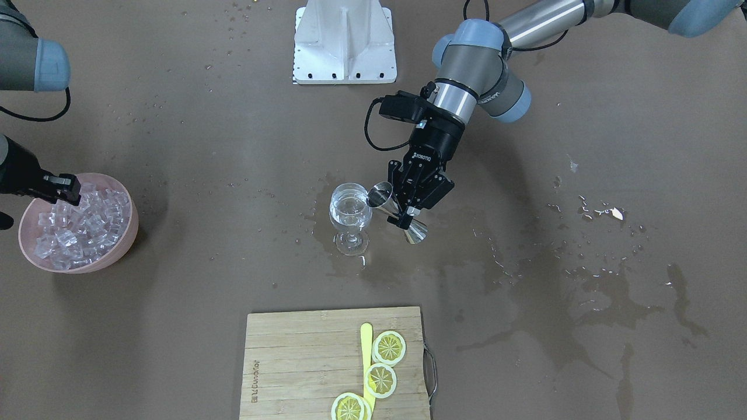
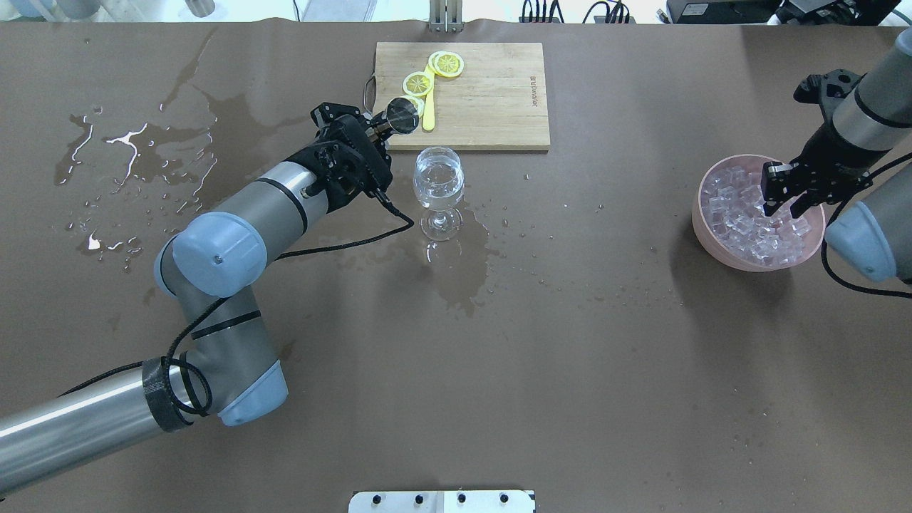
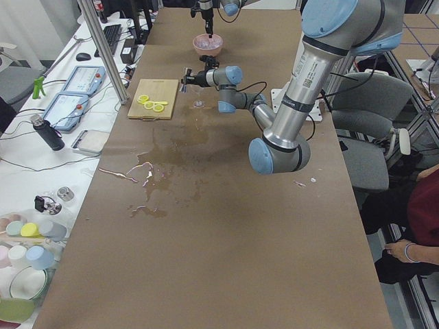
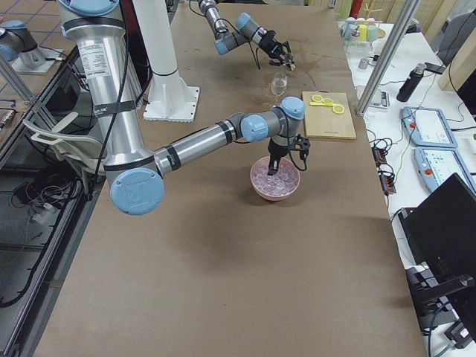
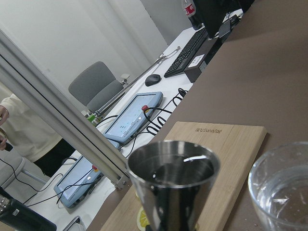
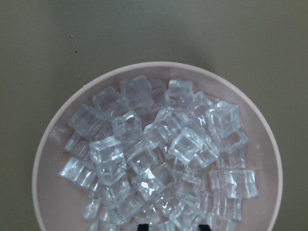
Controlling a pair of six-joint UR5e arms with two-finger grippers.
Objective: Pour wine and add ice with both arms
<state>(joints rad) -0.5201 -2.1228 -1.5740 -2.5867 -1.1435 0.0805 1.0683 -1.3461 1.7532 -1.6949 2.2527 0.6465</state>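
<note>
Gripping a double-ended steel jigger (image 1: 415, 232) tilted at the rim of the clear stemmed wine glass (image 1: 351, 242), the left gripper (image 1: 406, 212) could knock it over; clear wine (image 1: 350, 209) sits inside. Right gripper (image 2: 782, 194), fingers apart above small clear ice cubes (image 2: 748, 214) in the round pink bowl (image 2: 702, 214) at right, may lose slippery cubes.

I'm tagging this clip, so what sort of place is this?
Likely a robotics lab: a left arm and right arm at a brown table, teach pendants and a keyboard on the side bench.
</note>
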